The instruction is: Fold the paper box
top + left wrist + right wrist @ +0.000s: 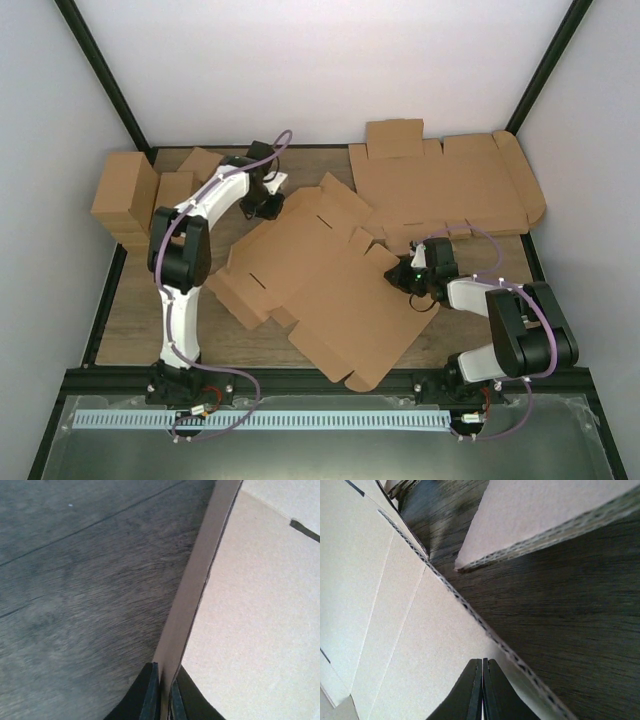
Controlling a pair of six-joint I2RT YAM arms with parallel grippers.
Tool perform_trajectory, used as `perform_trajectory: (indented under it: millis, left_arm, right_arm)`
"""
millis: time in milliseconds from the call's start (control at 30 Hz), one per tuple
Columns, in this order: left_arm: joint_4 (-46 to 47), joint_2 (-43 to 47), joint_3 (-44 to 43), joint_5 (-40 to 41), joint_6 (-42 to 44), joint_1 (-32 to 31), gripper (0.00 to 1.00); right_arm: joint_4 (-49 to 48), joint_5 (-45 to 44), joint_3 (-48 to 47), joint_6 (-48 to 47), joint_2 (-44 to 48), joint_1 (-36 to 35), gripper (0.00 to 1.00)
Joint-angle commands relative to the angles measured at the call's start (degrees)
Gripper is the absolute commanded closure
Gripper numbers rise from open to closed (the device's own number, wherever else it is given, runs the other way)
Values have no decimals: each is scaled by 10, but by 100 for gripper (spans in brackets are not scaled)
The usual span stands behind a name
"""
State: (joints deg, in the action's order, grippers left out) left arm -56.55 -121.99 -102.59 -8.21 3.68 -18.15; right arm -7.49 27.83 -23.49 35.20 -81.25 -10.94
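Paper box (330, 290) flat on table (130, 320); left gripper (165, 680) clamped on its edge flap, right gripper (482, 667) fingers together above it.

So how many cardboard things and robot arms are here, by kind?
Flat brown die-cut cardboard sheets: 2, the paper box and the wider sheet with rounded end flaps
Folded brown cartons: at least 3, piled close
White-and-black robot arms: 2, left arm and right arm
Total: at least 7

R fingers (469, 692) tight together above paper box (395, 630) panel, its corrugated edge diag. over dark wood table (560, 620)
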Motion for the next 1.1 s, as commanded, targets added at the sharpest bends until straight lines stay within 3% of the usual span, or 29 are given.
perform_trajectory:
  millis: [0,600,867,1067]
  left_arm:
    - [11,32,7,64,0,-15,96]
    - [71,195,117,378,69,-156,96]
    - [148,292,235,452,156,-212,96]
    - [242,398,344,474,247,-236,96]
  right_arm:
    - [7,-8,-10,4,11,1,97]
    - [17,7,-16,-25,50,0,97]
    - [24,5,-18,-39,114,1,97]
    - [40,18,-34,-50,101,0,97]
